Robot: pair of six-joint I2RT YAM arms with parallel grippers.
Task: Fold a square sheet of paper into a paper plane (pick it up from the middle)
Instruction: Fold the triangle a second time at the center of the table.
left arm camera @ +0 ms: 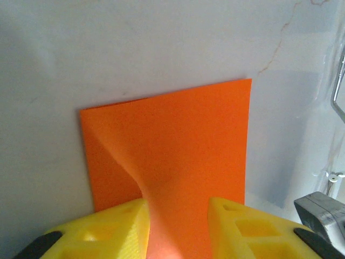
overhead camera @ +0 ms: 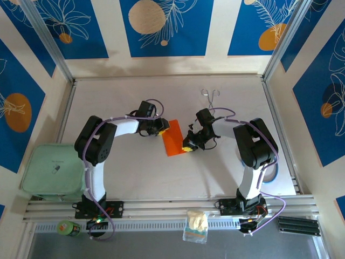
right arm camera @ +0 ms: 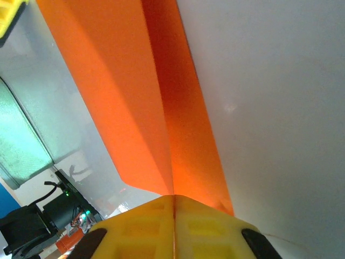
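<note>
Pinches the square sheet of paper [overhead camera: 173, 137] with the right gripper [right arm camera: 173, 209], shut tight, maybe to lift its fold. Steadies the other edge between parted fingers of the left gripper [left arm camera: 178, 211].

Bright orange square sheet of paper [overhead camera: 173, 137], creased lengthwise and partly folded, mid white table [overhead camera: 140, 178]

The desk [overhead camera: 140, 178] is white and slightly glossy, and the shadows on it are soft. Cream walls [overhead camera: 112, 32] stand around it on three sides, with blue panels [overhead camera: 161, 27] which carry white leaf drawings and orange or beige circles. Two slanted metal posts [overhead camera: 47, 38] rise at the far corners. An aluminium rail [overhead camera: 172, 208] runs along the near edge, and below it lies a grey surface [overhead camera: 151, 243].
</note>
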